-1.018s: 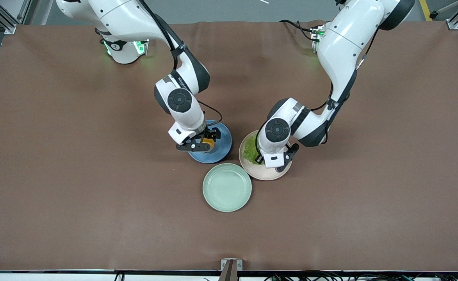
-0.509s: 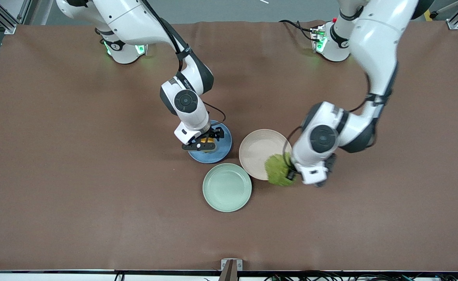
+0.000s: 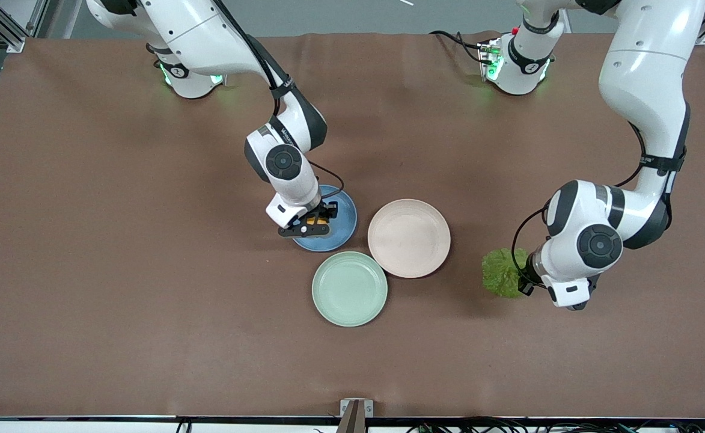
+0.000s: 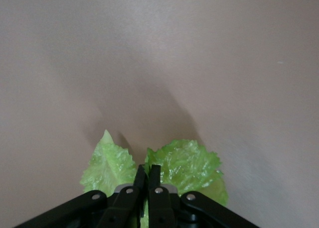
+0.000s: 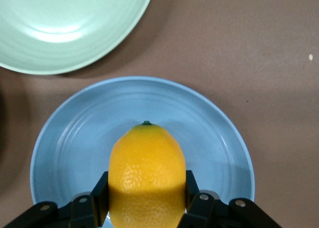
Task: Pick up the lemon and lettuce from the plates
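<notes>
The right gripper (image 5: 147, 208) is pinching the lemon (image 5: 147, 175) over the blue plate (image 3: 339, 231). The left gripper (image 4: 147, 188) is clamping the lettuce (image 3: 501, 272) above bare desk (image 3: 118, 270), toward the left arm's end from the beige-pink plate (image 3: 408, 238).

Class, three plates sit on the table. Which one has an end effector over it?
The blue plate: the right end effector grips the lemon over it. The beige-pink plate and mint-green plate have none.
</notes>
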`<state>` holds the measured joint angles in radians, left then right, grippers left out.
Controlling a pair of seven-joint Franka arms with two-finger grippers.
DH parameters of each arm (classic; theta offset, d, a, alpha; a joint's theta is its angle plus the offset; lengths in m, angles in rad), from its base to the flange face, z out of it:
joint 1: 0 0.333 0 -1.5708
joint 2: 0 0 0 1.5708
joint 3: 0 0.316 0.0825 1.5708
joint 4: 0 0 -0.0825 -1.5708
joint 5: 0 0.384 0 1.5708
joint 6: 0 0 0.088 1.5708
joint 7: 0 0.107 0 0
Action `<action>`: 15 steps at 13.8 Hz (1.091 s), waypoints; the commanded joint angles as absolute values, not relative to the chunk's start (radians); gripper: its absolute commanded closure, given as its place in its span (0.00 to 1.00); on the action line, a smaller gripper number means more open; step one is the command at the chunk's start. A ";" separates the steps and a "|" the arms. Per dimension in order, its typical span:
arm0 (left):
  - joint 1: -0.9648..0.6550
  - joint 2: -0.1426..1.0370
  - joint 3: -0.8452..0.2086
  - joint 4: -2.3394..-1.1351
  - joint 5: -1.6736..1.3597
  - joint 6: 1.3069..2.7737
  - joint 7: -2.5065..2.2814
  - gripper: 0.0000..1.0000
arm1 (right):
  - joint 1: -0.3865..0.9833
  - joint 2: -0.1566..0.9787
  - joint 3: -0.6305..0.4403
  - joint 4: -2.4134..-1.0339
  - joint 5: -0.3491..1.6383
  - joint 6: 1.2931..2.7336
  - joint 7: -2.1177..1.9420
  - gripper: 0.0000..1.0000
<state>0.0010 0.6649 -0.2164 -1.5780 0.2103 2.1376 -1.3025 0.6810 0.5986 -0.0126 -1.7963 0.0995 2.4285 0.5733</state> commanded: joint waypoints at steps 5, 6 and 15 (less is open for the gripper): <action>0.012 0.586 -0.230 -1.542 0.278 2.129 -1.293 0.00 | 0.516 0.290 -0.012 -1.793 0.097 2.053 0.415 0.80; 0.014 0.554 -0.230 -1.530 0.278 2.129 -1.287 0.00 | 0.471 0.257 -0.012 -1.795 0.097 1.995 0.363 0.80; 0.011 0.385 -0.248 -1.398 0.253 1.762 -0.883 0.00 | 0.019 0.262 -0.012 -1.862 0.014 1.966 -0.095 0.80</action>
<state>0.0086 0.3879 -0.2345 -1.4474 0.2561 1.8727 -0.9463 0.0746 0.2579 -0.0364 -1.8177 0.0362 1.9212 -0.0625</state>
